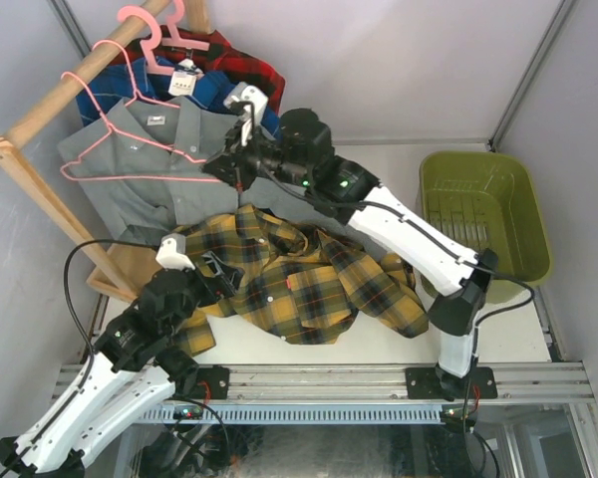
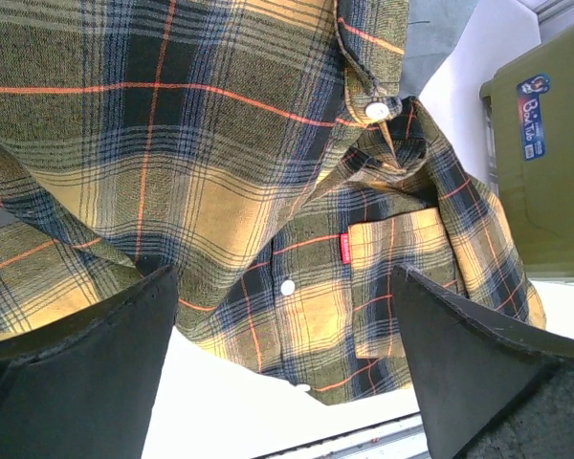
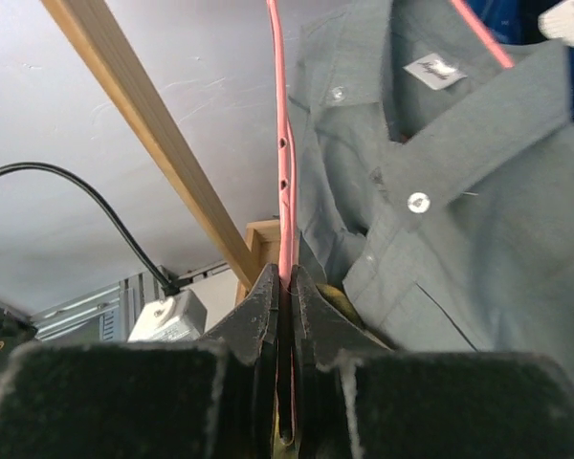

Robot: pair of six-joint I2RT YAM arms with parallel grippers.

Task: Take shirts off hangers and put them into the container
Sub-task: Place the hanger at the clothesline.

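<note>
Pink wire is what your right gripper [image 3: 285, 287] is pinched shut on: the thin bar of a pink hanger [image 3: 279, 143] runs straight up from between the closed black pads. The hanger's frame lies against the front of the grey shirt [image 3: 459, 210], which hangs beside the wooden rail [image 3: 143, 134]. Inside that shirt's collar you can see a small white tag [image 3: 434, 70] with a script mark too small to read. Your left gripper [image 2: 282, 277] stands wide open with nothing between its fingers, just above the yellow-black plaid shirt [image 1: 299, 284], which lies crumpled on the table [image 1: 379, 344] between the two arms. A red tab [image 2: 345, 247] sits on that shirt's chest pocket; any lettering on it is too fine to read. Behind the grey shirt the blue plaid shirt [image 1: 214, 90] and the red-black shirt [image 1: 241, 60] are mostly covered, with a white hang tag [image 1: 184, 82] whose print is illegible. The olive-green container [image 1: 488, 214] stands at the right of the table with no shirt in it. A blue sticker [image 2: 532, 117] on its wall is blurred, so you cannot read it.
</note>
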